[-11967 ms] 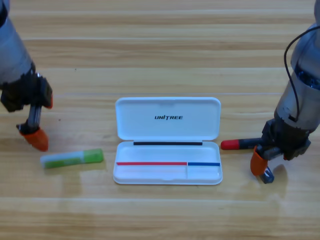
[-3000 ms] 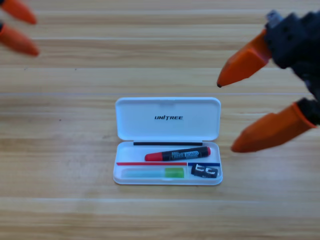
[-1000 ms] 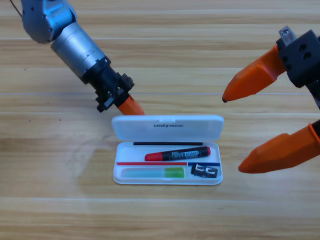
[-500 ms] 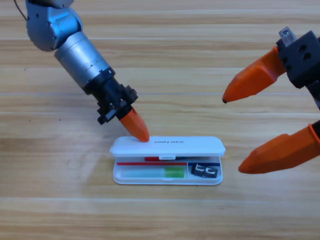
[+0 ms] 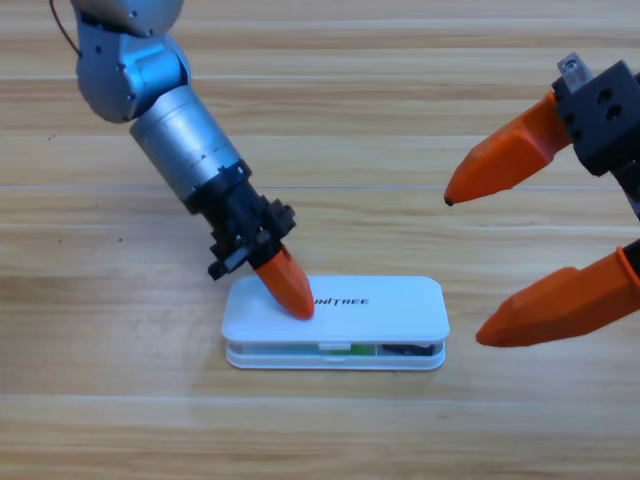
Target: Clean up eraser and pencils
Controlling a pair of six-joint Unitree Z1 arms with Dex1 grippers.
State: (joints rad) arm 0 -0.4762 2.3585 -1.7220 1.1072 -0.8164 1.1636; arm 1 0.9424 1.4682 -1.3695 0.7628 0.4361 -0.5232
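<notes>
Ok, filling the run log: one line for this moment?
left gripper: pressing case lid down | case: nearly shut | right gripper: open, waiting right edge

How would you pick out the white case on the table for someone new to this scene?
On the wooden table, look low in the middle: the white case lies flat, lid nearly shut and marked UNITREE. The left claw presses its orange tip on the lid's left end; the right claw waits open at the right edge.
</notes>
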